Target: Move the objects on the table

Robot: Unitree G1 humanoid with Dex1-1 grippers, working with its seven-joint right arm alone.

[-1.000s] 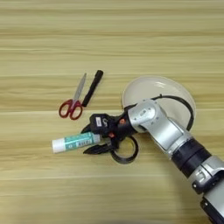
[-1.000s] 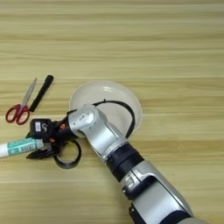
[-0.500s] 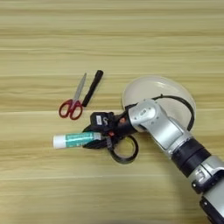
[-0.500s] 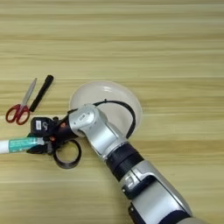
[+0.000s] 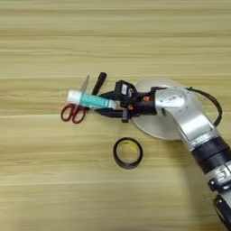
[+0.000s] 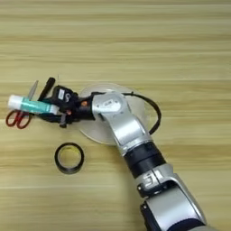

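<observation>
No words, numbers or brand marks can be read anywhere in either view. The glue stick [image 5: 90, 99], left of centre in the frame, carries a teal label, but any print on it is too small to make out

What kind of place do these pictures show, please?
Probably a desk or a test bench for robot handling. A plain wooden table holds stationery: red-handled scissors, a black tape ring, and a glue stick gripped by the robot's right hand.
</observation>
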